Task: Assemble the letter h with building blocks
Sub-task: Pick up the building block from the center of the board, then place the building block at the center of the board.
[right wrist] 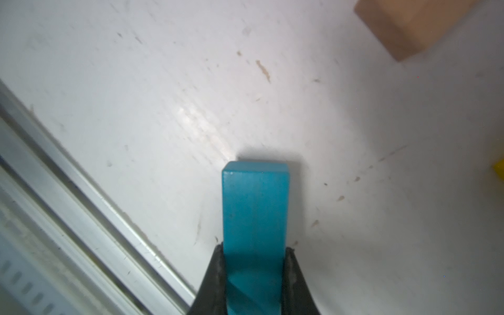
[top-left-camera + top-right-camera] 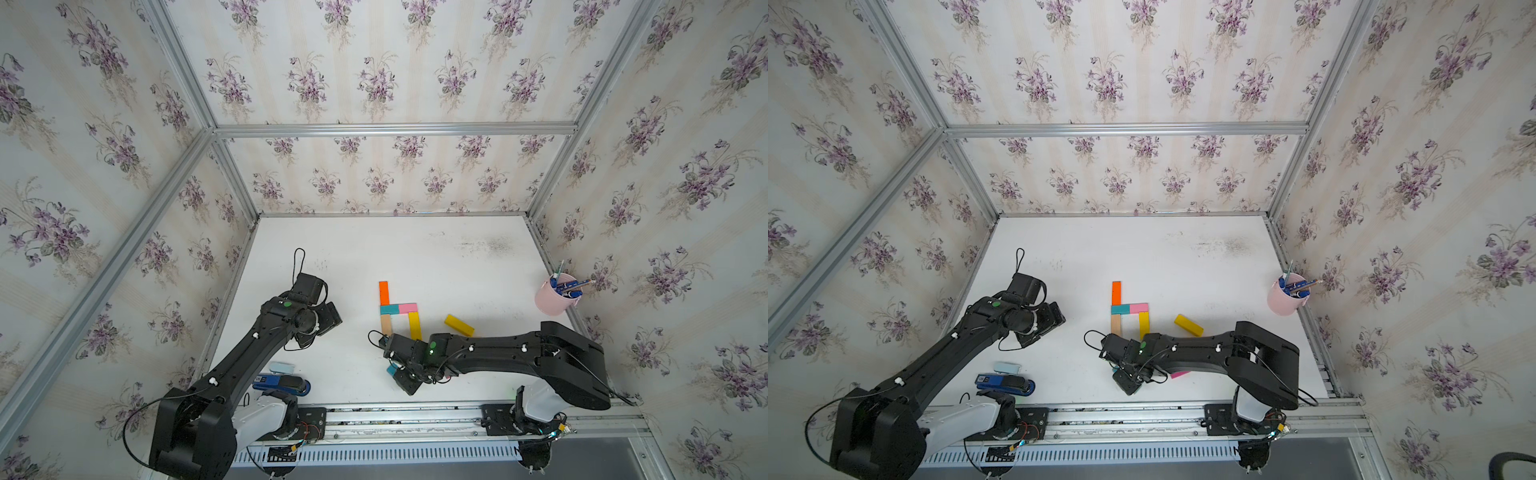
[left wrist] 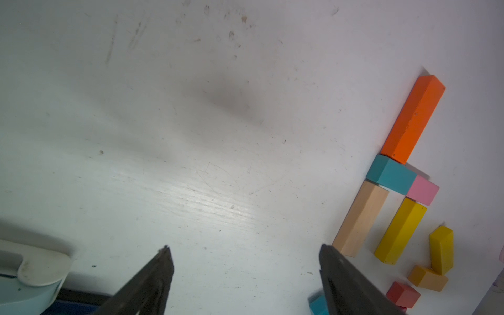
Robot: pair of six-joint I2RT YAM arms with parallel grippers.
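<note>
five blocks [image 2: 383, 292] form the letter h [image 2: 398, 308] centred on the worktop [image 2: 415, 257]; right end effector [image 1: 255, 253] clamps a teal block [image 1: 255, 204]; left end effector [image 3: 245, 253] hangs spread wide; the stapler's [image 2: 291, 383] label [image 2: 261, 379] is unreadably small.

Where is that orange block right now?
In a top view the orange block lies flat near the middle of the table, forming the far end of the letter h stem, its near end touching the crossbar's teal block.

Letter h [image 2: 399, 308] lies flat: orange block [image 2: 383, 292] above teal-pink crossbar [image 2: 390, 309], wood stem base [image 2: 386, 324], yellow leg [image 2: 414, 325]. Loose yellow block [image 2: 459, 325] at its 3 o'clock; long teal block [image 1: 255, 218], gripped, at 6 o'clock
</note>
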